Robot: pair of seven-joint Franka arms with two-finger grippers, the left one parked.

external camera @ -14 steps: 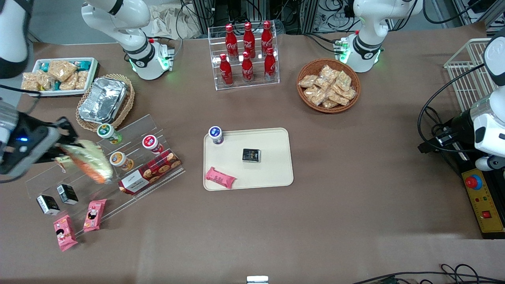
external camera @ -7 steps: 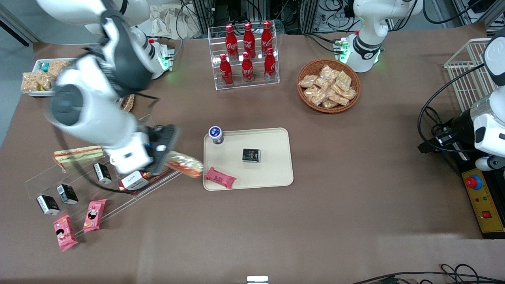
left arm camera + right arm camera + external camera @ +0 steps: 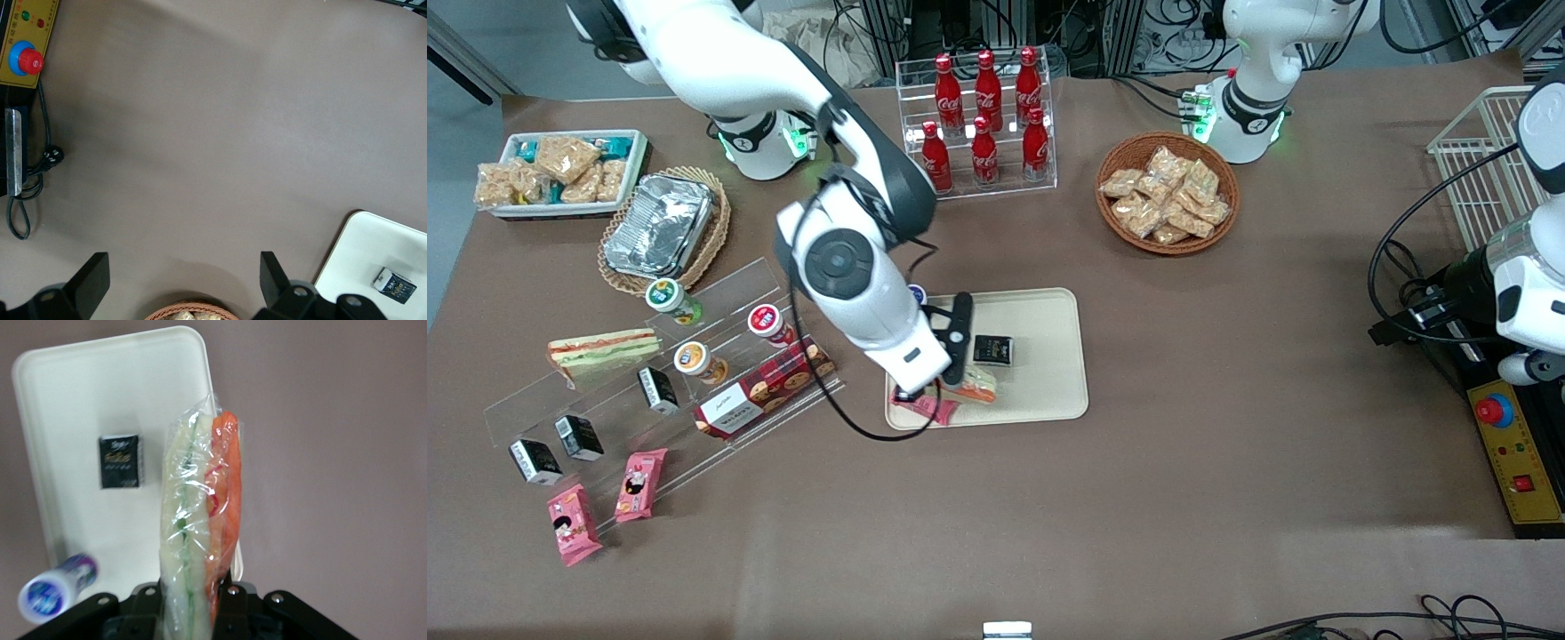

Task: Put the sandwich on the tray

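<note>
My right gripper [image 3: 958,366] is shut on the wrapped sandwich [image 3: 976,385], whose pale bread and orange filling show between the fingers in the right wrist view [image 3: 200,513]. It holds the sandwich over the cream-beige tray [image 3: 1049,356], above the tray's edge nearest the front camera. The tray also shows in the right wrist view [image 3: 80,407] and the left wrist view [image 3: 373,247]. On the tray lie a black packet [image 3: 993,349], a pink snack bar [image 3: 932,408] and a small blue-capped bottle [image 3: 57,587].
A second wedge sandwich with green-and-red filling [image 3: 600,348] lies on the clear stepped rack [image 3: 720,293] toward the working arm's end. Nearby are a foil container [image 3: 658,224], a snack dish [image 3: 560,169], cola bottles [image 3: 983,124] and a snack basket [image 3: 1167,193].
The arm has swung from the rack to the tray, carrying the sandwich from beside the tray's edge to above the tray.
</note>
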